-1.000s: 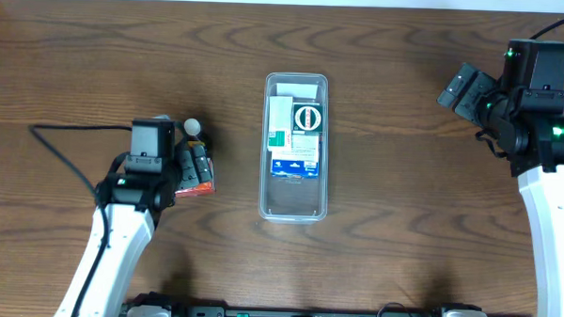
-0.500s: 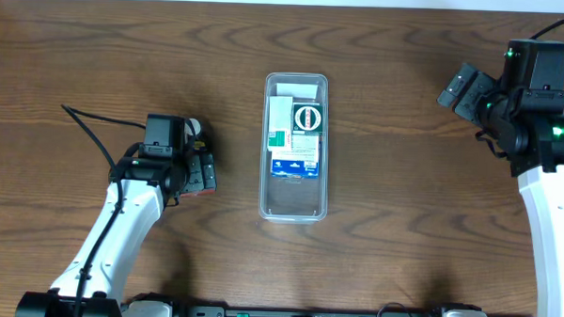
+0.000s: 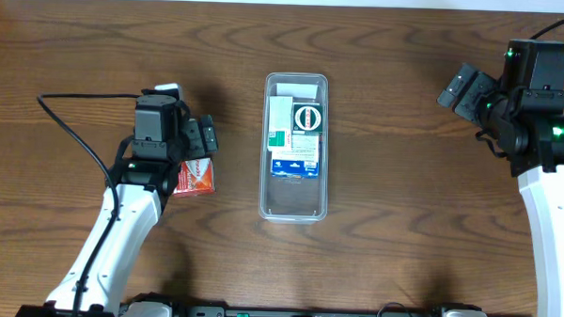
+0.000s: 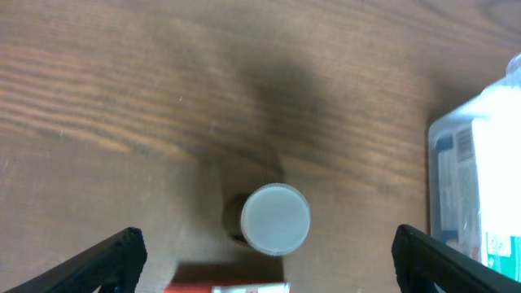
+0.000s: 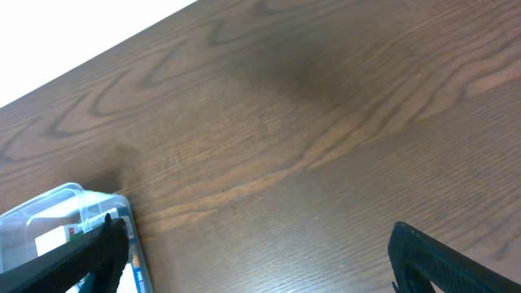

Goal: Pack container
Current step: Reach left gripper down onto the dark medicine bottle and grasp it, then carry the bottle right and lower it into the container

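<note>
Centring matters: left gripper (image 4: 269, 238) gapes wide and empty over the white-capped bottle (image 4: 275, 218), low in frame; descend squarely before closing. Container (image 3: 294, 202) lies mid-frame overhead, half filled; right gripper (image 5: 256, 244) spread, empty.

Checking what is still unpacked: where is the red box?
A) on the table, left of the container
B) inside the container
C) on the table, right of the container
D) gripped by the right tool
A: the red box lies on the table, outside and to the left of the container.
</note>
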Controlling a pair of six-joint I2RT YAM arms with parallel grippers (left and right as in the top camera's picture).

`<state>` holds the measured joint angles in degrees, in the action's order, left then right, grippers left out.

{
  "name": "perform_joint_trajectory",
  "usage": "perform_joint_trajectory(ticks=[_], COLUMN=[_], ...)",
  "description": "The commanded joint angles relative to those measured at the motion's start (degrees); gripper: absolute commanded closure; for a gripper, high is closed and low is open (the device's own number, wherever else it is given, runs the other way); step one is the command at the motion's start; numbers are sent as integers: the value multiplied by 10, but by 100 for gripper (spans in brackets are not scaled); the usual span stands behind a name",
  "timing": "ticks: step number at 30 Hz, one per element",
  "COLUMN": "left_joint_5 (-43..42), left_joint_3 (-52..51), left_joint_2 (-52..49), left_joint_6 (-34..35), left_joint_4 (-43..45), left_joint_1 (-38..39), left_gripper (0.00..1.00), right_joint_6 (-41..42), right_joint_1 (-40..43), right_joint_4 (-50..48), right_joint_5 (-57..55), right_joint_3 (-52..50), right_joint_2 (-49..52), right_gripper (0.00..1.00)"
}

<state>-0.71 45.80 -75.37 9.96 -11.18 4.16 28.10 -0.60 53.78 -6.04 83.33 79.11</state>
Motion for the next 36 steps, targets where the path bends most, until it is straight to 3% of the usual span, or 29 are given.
perform_joint_trajectory(ticks=[1, 6, 19, 24, 31, 36], left_joint_5=[-2, -2, -4, -4, -4, -3], left_joint_3=[10, 10, 10, 10, 10, 10], left_joint_2=[-21, -56, -84, -84, -84, -82], left_joint_6=[-24, -29, -29, -29, -29, -29], left_joint_4=[16, 52, 72, 72, 72, 73], left_joint_1=[-2, -2, -2, -2, 16, 34], left_gripper=[8, 14, 46, 52, 72, 77], right_joint_6=[6, 6, 6, 6, 6, 6], right_joint_1=[2, 2, 2, 2, 2, 2], right_joint_4=[0, 0, 0, 0, 0, 0], right_joint_5=[-2, -2, -2, -2, -2, -2], right_joint_3=[-1, -1, -1, -1, -1, -1], right_joint_2=[0, 0, 0, 0, 0, 0], right_gripper=[1, 1, 1, 1, 1, 1])
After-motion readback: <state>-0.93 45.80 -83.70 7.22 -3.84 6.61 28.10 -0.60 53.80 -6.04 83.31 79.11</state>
